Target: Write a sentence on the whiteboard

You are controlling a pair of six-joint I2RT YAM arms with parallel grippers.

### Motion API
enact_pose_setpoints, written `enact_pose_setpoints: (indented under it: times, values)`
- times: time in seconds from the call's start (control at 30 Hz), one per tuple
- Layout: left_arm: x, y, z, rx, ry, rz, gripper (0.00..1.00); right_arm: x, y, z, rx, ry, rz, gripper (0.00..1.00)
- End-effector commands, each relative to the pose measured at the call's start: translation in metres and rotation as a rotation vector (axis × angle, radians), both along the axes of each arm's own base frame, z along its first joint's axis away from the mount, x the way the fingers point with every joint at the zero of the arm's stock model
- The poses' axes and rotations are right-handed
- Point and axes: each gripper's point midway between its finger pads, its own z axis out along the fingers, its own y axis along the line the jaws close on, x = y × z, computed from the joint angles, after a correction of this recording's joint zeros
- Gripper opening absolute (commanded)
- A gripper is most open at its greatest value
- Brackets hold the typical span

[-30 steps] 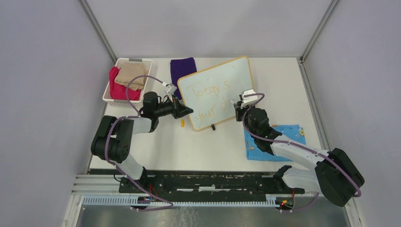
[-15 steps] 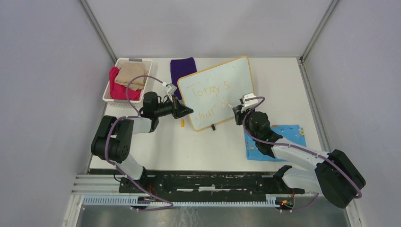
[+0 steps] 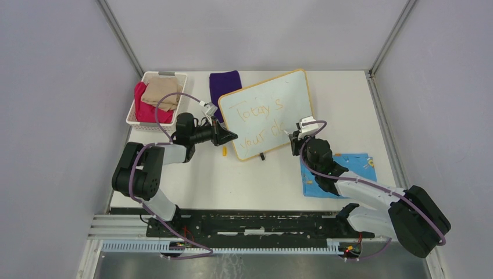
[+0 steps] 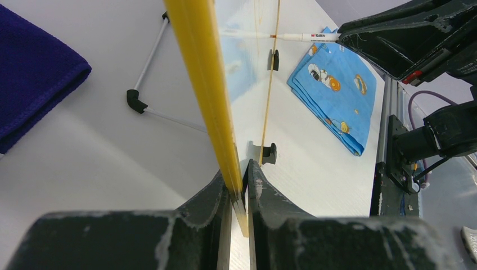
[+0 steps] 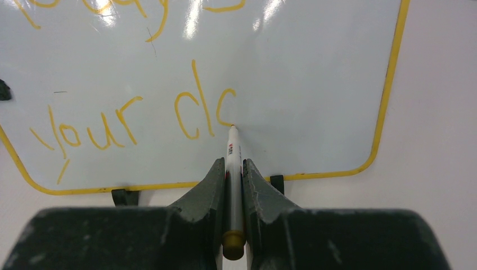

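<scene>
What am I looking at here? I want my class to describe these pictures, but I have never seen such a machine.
Two robot arms are bolted at the near edge of the table. One picture looks down from above and behind them. The other two come from a camera on each wrist, so each shows its own fingers. The left gripper is shut on the yellow edge of the whiteboard, apparently steadying it. The right gripper is shut on a marker whose tip touches the board. The orange writing reads "Today's your d" plus a started letter. Also on the table are a basket of cloths, a purple cloth and a blue cartoon-print cloth.
</scene>
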Motion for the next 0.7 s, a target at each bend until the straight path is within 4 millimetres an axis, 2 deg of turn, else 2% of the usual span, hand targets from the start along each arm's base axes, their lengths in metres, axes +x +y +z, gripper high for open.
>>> enact_pose_setpoints:
  times: [0.0,0.37,0.67]
  values:
    - [0.001,0.008,-0.041,0.12,0.048,0.053,0.02,0.01,-0.004,0.025,0.021,-0.057,-0.049,0.0]
    - [0.001,0.008,-0.041,0.121,0.047,0.051,0.02,0.023,0.001,0.049,0.029,-0.104,-0.055,0.0]
    - [0.001,0.008,-0.041,0.121,0.048,0.051,0.02,0.024,0.006,0.047,0.028,-0.098,-0.037,0.0]
